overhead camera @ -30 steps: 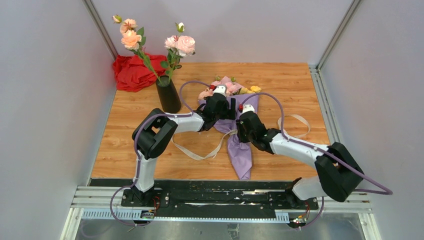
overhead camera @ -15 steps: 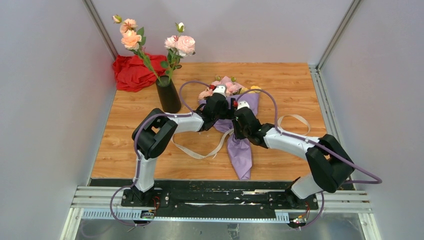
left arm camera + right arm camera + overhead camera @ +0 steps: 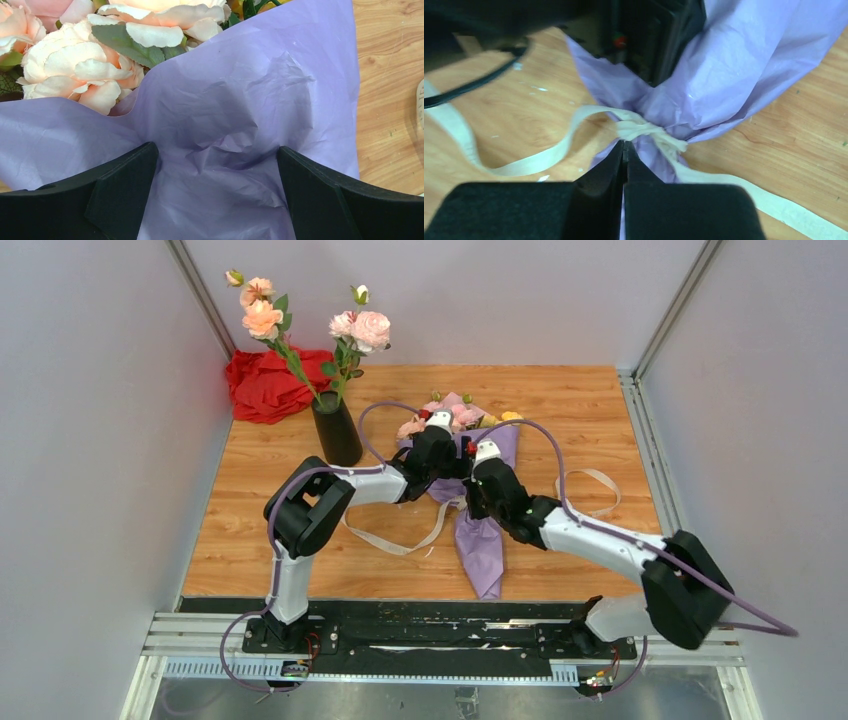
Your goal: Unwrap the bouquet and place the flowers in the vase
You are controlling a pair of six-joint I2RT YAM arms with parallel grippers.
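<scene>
The bouquet (image 3: 484, 545) lies on the wooden table, a lilac paper cone with its tip toward the arms. Its small pink and yellow flowers (image 3: 463, 416) stick out at the far end, and pale pink blooms (image 3: 75, 70) show in the left wrist view. A cream ribbon (image 3: 644, 131) is knotted round the cone's neck. My left gripper (image 3: 217, 160) is open, its fingers astride crumpled lilac paper. My right gripper (image 3: 625, 145) is shut, its tips right at the ribbon knot with nothing seen between them. The black vase (image 3: 337, 430) stands to the left.
Two taller stems of peach and pink roses (image 3: 262, 315) stand in the vase. A red cloth (image 3: 265, 385) lies at the back left corner. Loose ribbon tails (image 3: 400, 548) trail over the wood on both sides of the cone. Grey walls enclose the table.
My right gripper has moved left and forward to the ribbon knot and shut its jaws. The left arm has stayed on the paper, still open.
</scene>
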